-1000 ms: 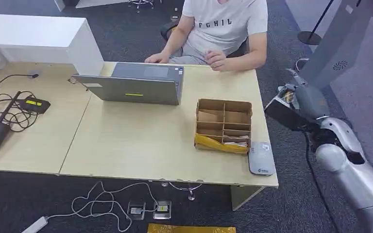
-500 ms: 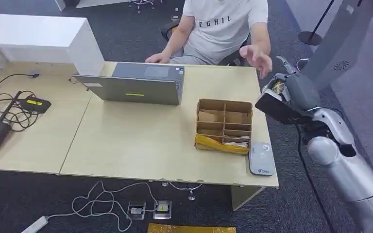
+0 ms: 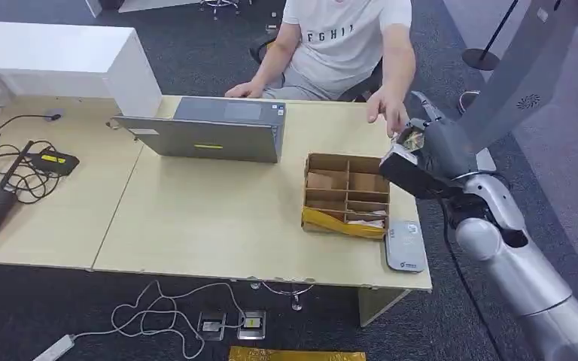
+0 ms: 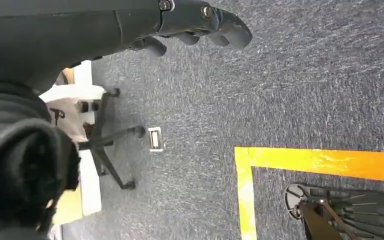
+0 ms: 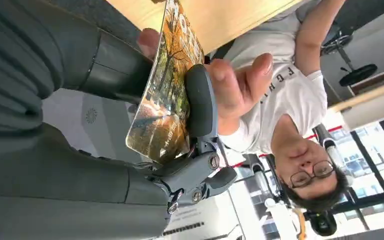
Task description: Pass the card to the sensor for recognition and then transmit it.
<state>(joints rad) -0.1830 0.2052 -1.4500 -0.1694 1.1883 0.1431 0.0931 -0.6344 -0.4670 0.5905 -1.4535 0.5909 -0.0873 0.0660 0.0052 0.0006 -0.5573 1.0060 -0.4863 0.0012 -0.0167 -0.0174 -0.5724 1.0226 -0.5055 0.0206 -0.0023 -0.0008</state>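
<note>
Glossy printed plastic, all autumn orange and green, sits pinched in my right hand (image 5: 130,150): the card (image 5: 167,85) is clamped flat between my thick grey thumb (image 5: 200,102) on one face and my darker fingers behind the other. I judge it light, thin and stiff enough to hold its shape, yet slick on both faces, so it should be taken by a free edge and pinched across the flat, not pushed at from the end. My hold covers the middle of the card and leaves its outer end bare. The person's hand (image 5: 235,85) is right there at that end, fingertips at or on the card beside my thumb (whether they have truly gripped it I cannot tell). Seen from my head, my right hand (image 3: 421,147) hangs above the far right corner of the table (image 3: 218,218), just past the cardboard divider box (image 3: 346,193), with the person's hand (image 3: 387,113) meeting it. The grey sensor (image 3: 405,244) lies nearer to me, at the table's front right edge beside that box, well apart from the card. I judge this to be the handover. My left hand (image 4: 200,20) hangs over the dark carpet, its fingers wide open around nothing. Farther off, a laptop (image 3: 211,131) stands open before the seated person (image 3: 346,37).
</note>
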